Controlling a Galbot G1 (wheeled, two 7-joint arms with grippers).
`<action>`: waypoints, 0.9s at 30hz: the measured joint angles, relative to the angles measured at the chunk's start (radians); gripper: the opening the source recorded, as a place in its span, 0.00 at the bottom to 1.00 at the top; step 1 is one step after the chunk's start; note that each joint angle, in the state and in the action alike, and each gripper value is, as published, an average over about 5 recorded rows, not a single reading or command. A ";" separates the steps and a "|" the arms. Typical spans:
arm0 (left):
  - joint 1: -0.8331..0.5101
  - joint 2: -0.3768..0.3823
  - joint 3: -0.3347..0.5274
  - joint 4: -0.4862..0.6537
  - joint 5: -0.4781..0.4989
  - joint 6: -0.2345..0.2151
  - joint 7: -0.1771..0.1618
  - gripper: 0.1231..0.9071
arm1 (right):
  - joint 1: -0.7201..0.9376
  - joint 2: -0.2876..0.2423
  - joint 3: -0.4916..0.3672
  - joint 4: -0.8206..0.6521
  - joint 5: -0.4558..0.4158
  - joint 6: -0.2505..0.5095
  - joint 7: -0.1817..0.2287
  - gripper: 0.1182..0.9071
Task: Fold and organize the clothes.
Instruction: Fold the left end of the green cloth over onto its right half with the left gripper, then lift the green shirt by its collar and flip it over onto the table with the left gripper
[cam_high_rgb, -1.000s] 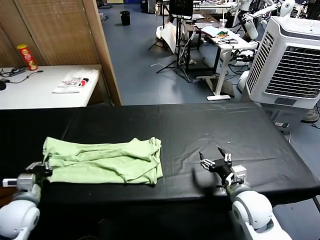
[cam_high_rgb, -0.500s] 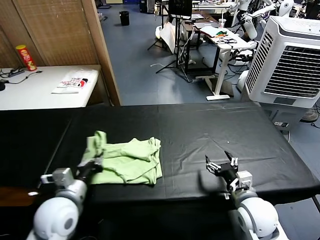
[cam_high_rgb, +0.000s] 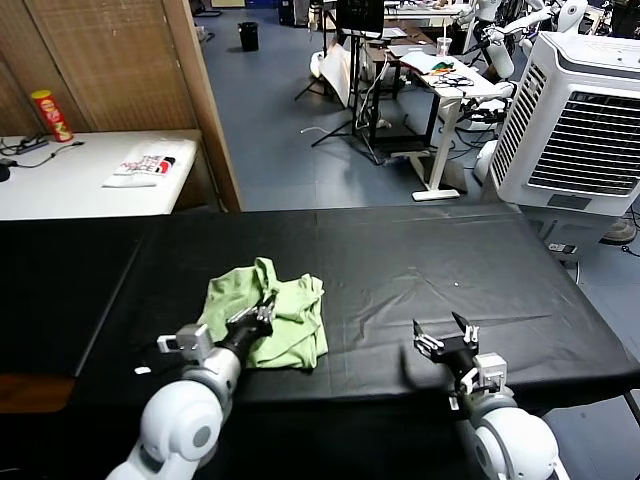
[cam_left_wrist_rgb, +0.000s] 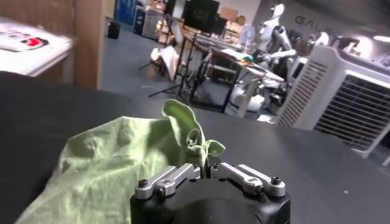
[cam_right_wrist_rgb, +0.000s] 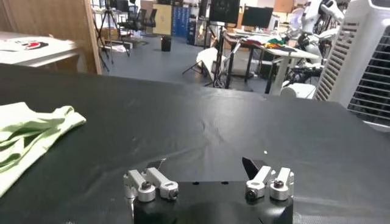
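Observation:
The pale light-green shirt (cam_high_rgb: 285, 320) lies bunched on the black table (cam_high_rgb: 420, 260), folded over on itself. My left gripper (cam_high_rgb: 262, 313) is shut on an edge of the shirt and holds it lifted over the rest of the cloth; the left wrist view shows the fabric (cam_left_wrist_rgb: 122, 164) pinched between the closed jaws of the left gripper (cam_left_wrist_rgb: 205, 170). My right gripper (cam_high_rgb: 443, 347) is open and empty above the table's front right part, away from the shirt. The right wrist view shows the right gripper (cam_right_wrist_rgb: 203, 164) with jaws wide apart and the shirt's edge (cam_right_wrist_rgb: 30, 131) far off.
A white table (cam_high_rgb: 80, 180) at the back left bears a red can (cam_high_rgb: 53, 114) and a white printed item (cam_high_rgb: 145, 166). A large white air cooler (cam_high_rgb: 585, 120) stands at the right. A wooden panel (cam_high_rgb: 140, 60) rises behind the black table.
My left gripper has carried the shirt's left edge to the right, across the cloth, so the shirt is now folded narrower. The right gripper has hardly moved.

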 joint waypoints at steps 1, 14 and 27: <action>0.000 -0.006 0.004 0.004 0.006 -0.002 0.003 0.05 | 0.002 0.002 -0.002 -0.001 -0.001 0.000 0.000 0.86; 0.007 -0.088 0.062 0.071 0.122 -0.047 0.076 0.48 | 0.034 -0.003 -0.040 -0.015 0.008 0.035 -0.032 0.86; 0.005 -0.073 -0.025 0.036 0.246 -0.149 0.149 0.86 | 0.242 0.015 -0.245 -0.114 0.085 0.052 -0.054 0.86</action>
